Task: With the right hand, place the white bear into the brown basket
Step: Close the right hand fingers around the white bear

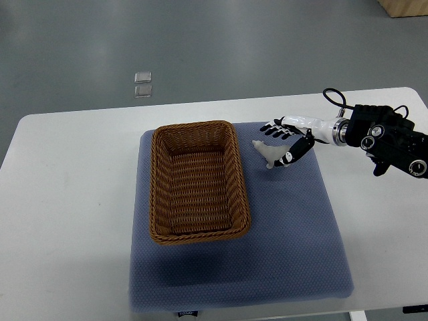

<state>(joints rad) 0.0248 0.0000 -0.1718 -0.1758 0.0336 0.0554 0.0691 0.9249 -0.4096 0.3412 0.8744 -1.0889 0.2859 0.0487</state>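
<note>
From above, a white rounded table (pixel 73 200) carries a blue-grey padded square mat (pixel 294 234), and on the mat's left half sits a brown woven wicker basket (pixel 198 180), rectangular, open at the top, with nothing visible inside it. Just right of the basket's far right corner, on the mat and apart from the rim, lies a small white bear figure (pixel 269 154).

The right arm reaches in from the right edge, its black jointed forearm (pixel 391 140) leading to a white wrist and the right hand (pixel 289 137) with its black and white fingers (pixel 273 128). The hand is at the bear's right side: the fingers stretch out to the left, beyond the bear, slightly apart, while the thumb curves down toward the figure. It seems to touch the bear, though from this angle I cannot be sure the hand has any real hold.

Beyond the table, two small clear square plates (pixel 142 83) lie on the grey floor.
</note>
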